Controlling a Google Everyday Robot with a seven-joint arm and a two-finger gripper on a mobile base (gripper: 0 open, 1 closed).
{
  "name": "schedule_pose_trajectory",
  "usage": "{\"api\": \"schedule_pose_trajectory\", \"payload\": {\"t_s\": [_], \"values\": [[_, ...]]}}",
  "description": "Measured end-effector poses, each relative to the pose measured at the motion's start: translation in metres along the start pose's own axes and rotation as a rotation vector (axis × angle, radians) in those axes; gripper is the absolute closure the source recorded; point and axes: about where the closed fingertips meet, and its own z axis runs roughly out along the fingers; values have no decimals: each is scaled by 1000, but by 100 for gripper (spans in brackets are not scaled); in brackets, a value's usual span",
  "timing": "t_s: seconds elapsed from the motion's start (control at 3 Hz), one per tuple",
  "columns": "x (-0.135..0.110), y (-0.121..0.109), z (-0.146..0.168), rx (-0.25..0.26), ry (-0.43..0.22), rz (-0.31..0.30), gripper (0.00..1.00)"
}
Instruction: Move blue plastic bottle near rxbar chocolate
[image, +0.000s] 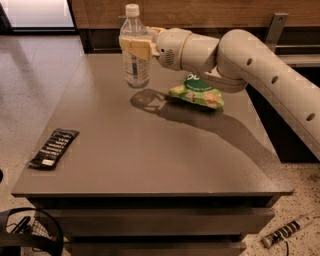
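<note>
The blue plastic bottle (134, 60) is a clear bottle with a white cap, upright near the table's far edge, lifted a little above the top with its shadow below it. My gripper (136, 47) is shut on the bottle around its upper body, reaching in from the right. The rxbar chocolate (54, 148), a flat black wrapper with white lettering, lies at the table's front left corner, far from the bottle.
A green chip bag (196, 93) lies under my arm (240, 55), just right of the bottle. The grey table (150, 160) has drawers below its front edge. A wire object (25, 232) sits on the floor at lower left, a power strip (285, 232) at lower right.
</note>
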Motion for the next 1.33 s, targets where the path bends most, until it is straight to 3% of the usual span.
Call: {"api": "schedule_pose_trajectory", "payload": {"t_s": [0.67,1.0,1.33], "values": [[14,79,26,-127,47,9,100],[23,108,38,-203,52,-25,100],[23,108,38,-203,52,-25,100]]}}
